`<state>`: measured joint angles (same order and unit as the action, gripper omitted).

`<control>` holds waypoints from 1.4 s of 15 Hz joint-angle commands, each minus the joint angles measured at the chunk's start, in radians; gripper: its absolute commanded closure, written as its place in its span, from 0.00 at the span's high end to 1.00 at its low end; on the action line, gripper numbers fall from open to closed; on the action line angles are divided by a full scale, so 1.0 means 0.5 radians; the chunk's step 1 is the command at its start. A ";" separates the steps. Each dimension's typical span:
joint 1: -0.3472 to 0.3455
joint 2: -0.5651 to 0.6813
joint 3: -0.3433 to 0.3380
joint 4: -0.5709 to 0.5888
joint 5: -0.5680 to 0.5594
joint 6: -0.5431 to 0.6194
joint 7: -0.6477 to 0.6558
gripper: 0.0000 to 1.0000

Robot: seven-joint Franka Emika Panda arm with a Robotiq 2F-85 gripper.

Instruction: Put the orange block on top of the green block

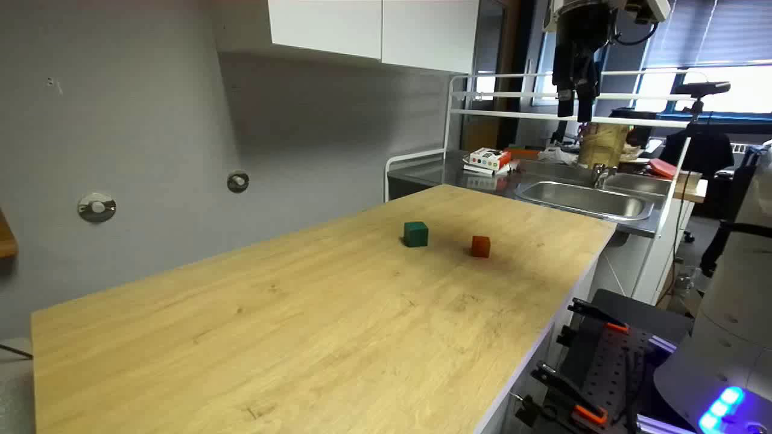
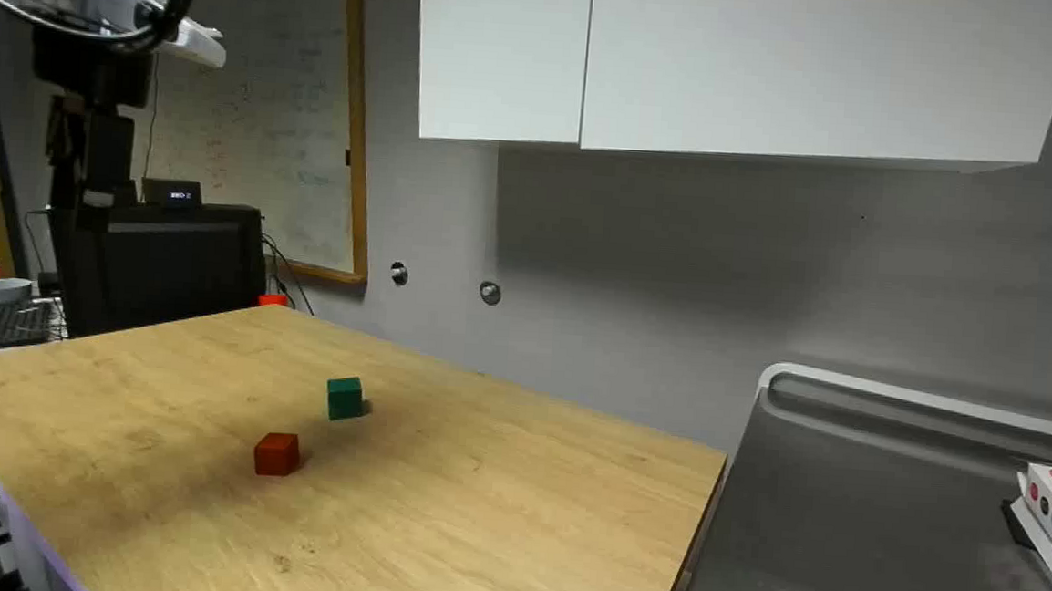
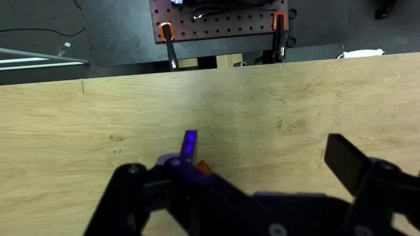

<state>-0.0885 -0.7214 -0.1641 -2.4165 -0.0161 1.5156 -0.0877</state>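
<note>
The orange block [image 1: 480, 246] sits on the wooden table, apart from the green block [image 1: 416, 234]. Both also show in an exterior view, the orange block [image 2: 277, 455] nearer that camera and the green block [image 2: 344, 399] farther back. My gripper [image 1: 575, 111] is high above the table, and it also shows in an exterior view [image 2: 84, 200]. In the wrist view my gripper [image 3: 262, 137] has its fingers wide apart with nothing between them. There a corner of the orange block [image 3: 204, 167] shows beside the left finger, mostly covered by it. The green block is hidden in the wrist view.
The wooden table [image 1: 271, 337] runs along a grey wall. White cabinets [image 1: 374, 30] hang above it. A metal counter with a sink [image 1: 585, 199] and a small box [image 1: 490, 158] adjoins one end, with a white rail frame [image 1: 512, 113]. Clamps [image 3: 169, 46] stand at the table's edge.
</note>
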 commanded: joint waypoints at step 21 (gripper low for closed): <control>-0.027 0.209 0.007 -0.095 0.049 0.475 0.052 1.00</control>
<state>-0.0929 -0.6735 -0.1641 -2.4432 -0.0102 1.6536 -0.0761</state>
